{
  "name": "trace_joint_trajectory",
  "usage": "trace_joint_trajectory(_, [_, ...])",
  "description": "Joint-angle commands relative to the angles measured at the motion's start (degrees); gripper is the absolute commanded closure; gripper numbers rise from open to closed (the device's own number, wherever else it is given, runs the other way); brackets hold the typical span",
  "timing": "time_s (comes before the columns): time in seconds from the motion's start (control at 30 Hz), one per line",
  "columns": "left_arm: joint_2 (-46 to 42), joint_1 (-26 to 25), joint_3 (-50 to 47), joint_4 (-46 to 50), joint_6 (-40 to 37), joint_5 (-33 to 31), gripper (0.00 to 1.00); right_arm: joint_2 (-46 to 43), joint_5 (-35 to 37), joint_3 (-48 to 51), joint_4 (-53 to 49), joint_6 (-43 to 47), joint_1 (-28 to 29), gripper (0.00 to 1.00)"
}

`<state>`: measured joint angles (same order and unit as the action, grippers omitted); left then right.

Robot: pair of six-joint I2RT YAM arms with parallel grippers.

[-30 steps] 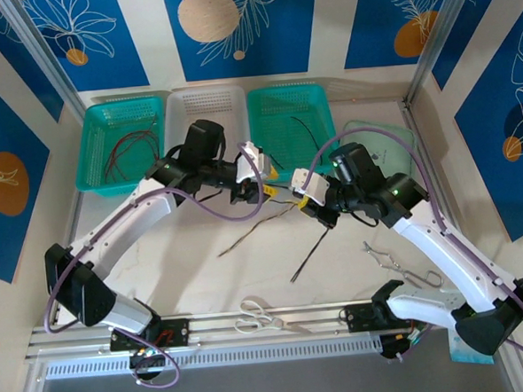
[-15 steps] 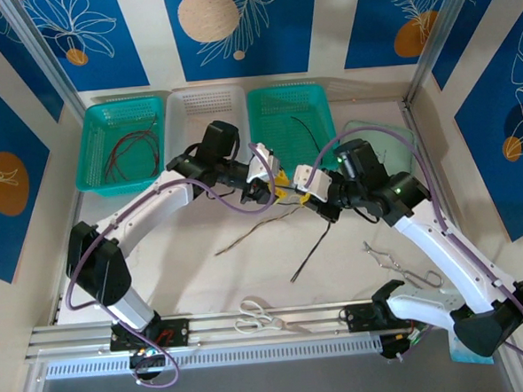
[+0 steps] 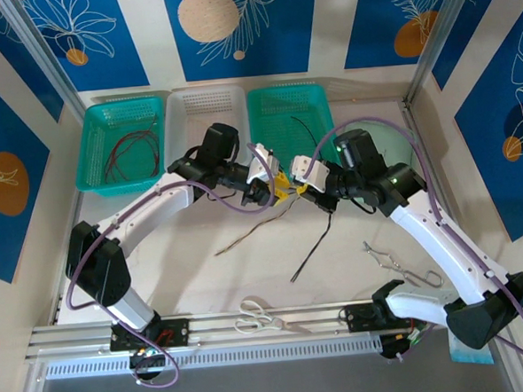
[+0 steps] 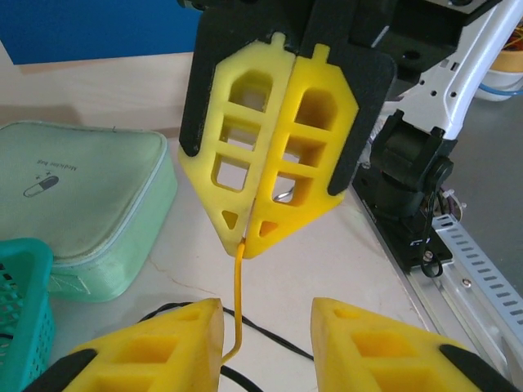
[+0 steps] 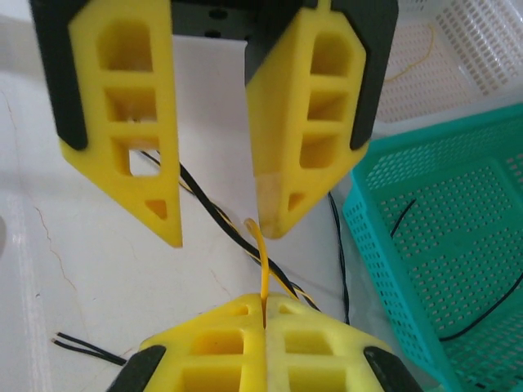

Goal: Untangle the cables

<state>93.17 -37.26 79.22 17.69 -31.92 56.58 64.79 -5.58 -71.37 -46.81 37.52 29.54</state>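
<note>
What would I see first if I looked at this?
Two yellow grippers meet nose to nose mid-table. The right gripper is pinched shut on a thin yellow cable; the left gripper stands open, that cable beside one finger. At back left, a green basket holds red and black cables.

Robot test cell in a lab
Aluminium posts and blue printed panels enclose the table; plastic baskets stand beyond the left gripper, a mounting rail at the front edge.
</note>
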Motion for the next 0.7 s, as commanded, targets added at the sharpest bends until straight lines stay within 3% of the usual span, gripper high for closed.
trace_joint_trajectory(0.0, [-0.28,-0.06,0.30,-2.88,1.45,1.53,0.66,0.29,-2.30,-1.62,0.11,1.03,0.52,1.00])
trace_joint_trajectory(0.1, [0.24,-0.18,1.05,-2.80,2.01,1.69,0.70,0.33,-2.17,-1.76,0.45,1.38,0.69,1.00])
trace_joint_trajectory(0.27, [1.16,-0.27,2.66,-1.45,3.77,1.34,1.00,0.94,-1.59,-2.73,0.56,1.76,0.78,1.00])
trace_joint_trajectory(0.47, [1.53,-0.10,4.71,-0.23,7.50,-0.72,1.00,-0.53,0.60,-1.44,2.72,2.16,0.30,1.00])
trace_joint_trajectory(0.57, [1.74,0.63,5.36,-3.98,19.09,-5.31,1.00,-3.29,2.91,0.80,7.07,1.57,-0.74,0.51])
trace_joint_trajectory(0.63, [2.43,1.65,6.77,-5.31,27.47,-6.83,1.00,-6.40,3.53,3.88,11.41,1.41,-1.62,0.38])
trace_joint_trajectory(0.67, [2.72,2.13,7.68,-5.67,32.00,-8.51,1.00,-8.28,4.18,5.65,14.01,1.76,-1.72,0.37])
